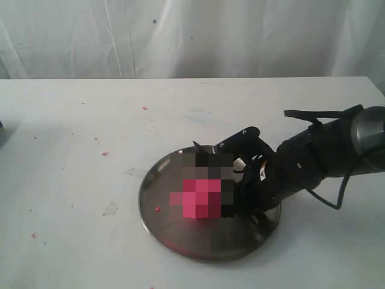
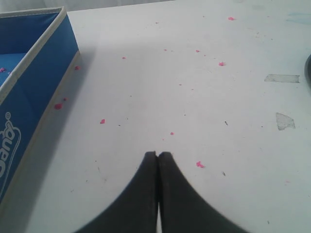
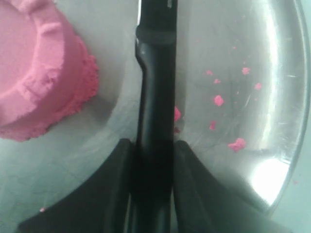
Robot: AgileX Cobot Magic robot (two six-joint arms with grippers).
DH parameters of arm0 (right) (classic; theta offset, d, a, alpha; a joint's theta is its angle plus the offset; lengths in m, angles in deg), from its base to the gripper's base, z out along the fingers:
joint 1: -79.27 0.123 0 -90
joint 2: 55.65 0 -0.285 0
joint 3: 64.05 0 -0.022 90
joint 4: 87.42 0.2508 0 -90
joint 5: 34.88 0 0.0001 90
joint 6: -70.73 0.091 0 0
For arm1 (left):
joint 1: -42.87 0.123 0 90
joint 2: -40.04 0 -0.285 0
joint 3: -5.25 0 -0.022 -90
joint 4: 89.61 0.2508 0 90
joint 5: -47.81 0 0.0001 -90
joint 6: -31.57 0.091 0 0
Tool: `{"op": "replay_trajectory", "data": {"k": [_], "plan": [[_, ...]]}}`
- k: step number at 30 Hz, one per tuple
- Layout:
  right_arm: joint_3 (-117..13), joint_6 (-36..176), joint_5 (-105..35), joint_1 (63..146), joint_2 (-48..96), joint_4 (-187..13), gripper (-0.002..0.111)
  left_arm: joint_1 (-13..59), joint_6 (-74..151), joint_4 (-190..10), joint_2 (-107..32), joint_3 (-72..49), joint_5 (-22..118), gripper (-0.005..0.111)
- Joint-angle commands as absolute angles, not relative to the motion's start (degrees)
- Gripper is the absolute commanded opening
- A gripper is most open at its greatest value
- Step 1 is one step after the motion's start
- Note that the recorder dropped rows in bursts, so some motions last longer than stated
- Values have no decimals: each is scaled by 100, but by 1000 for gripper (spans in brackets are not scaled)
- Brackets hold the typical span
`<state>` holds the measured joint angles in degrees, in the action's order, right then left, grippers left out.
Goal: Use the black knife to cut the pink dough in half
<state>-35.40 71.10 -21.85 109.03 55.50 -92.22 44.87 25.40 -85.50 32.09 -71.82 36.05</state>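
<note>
The pink dough [image 3: 34,73] is one rimmed, cup-shaped lump on the round steel plate [image 3: 243,29]. In the exterior view the dough [image 1: 201,198] sits near the plate's middle, partly blurred. The black knife [image 3: 156,97] lies on the plate just beside the dough, apart from it. My right gripper [image 3: 153,143] has a finger pressed on each side of the knife's handle. In the exterior view the right gripper [image 1: 240,180] is low over the plate [image 1: 198,247], right of the dough. My left gripper [image 2: 158,154] is shut and empty above bare table.
A blue fabric box [image 2: 34,73] stands at the table's edge near my left gripper. Tiny pink crumbs [image 2: 199,164] and bits of clear tape [image 2: 284,120] lie scattered on the white table. More crumbs [image 3: 218,100] lie on the plate.
</note>
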Motion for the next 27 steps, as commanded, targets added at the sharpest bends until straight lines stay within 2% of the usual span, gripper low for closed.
{"op": "replay_trajectory", "data": {"k": [1, 9, 19, 27], "plan": [[-3556, 7073, -2072, 10872, 5558, -9214, 6, 4487, 2556, -8568, 3226, -7196, 3621, 0], [-3865, 7073, -1332, 10872, 5374, -9233, 5, 4487, 2556, -8568, 3226, -7196, 3621, 0], [-3908, 7073, 1334, 10884, 4427, -9300, 5, 4487, 2556, -8568, 3226, -7196, 3621, 0], [-3371, 7073, 574, 10884, 4435, -9123, 5, 4487, 2556, -8568, 3226, -7196, 3621, 0]]}}
